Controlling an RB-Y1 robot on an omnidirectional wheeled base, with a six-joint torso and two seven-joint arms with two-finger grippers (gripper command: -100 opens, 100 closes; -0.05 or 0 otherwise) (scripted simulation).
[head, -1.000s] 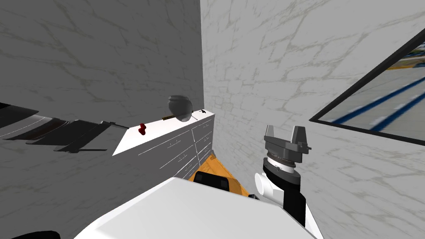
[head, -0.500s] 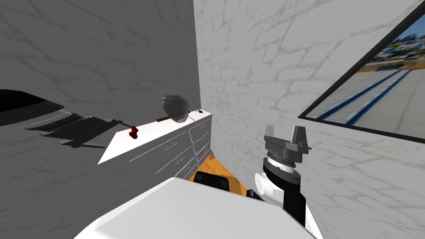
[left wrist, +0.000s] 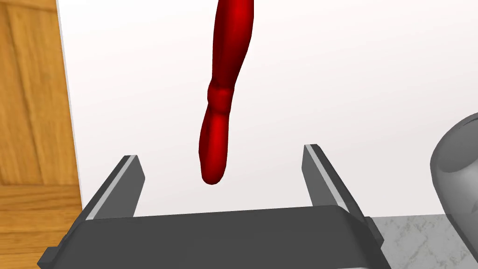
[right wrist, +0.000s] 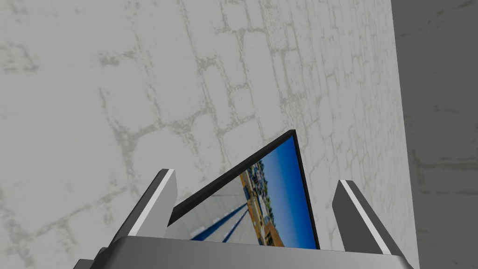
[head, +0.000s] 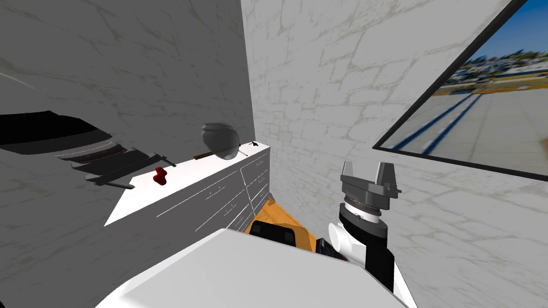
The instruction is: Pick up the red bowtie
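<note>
Left hand (left wrist: 220, 154): fingers spread wide and gripping nothing. They are thin grey blades with pale inner faces on a dark box, poised over the desk (left wrist: 350, 70).
Red bowtie (left wrist: 223, 93): smooth, glossy deep red. From the wrist it looks long and narrow, pinched at a small banded knot with a rounded lobe on either side. The near lobe ends between the two fingers and touches neither.
Bowtie's place: it lies on the white desk top, toward the end away from the room's corner and well apart from the pot. From the head it is a small red lump (head: 159, 176).
Desk surface: plain matte white with a flat top. Thin lines rule the front (head: 214, 192) into drawers with slim bar handles.
Pot (head: 220, 140): dull grey and round-bellied with a rolled rim, standing near the corner end. Its curved side (left wrist: 460, 159) shows off to the outside of one finger.
Floor (left wrist: 32, 93): orange-brown wood planks with visible grain, past the desk's edge.
Wall (head: 134, 64): grey-white with a veined stone pattern.
Right hand (head: 367, 168): fingers wide apart and empty, held up well apart from the desk.
Views compared: the wrist view gives the knot and sheen, and the head view gives the drawer fronts.
</note>
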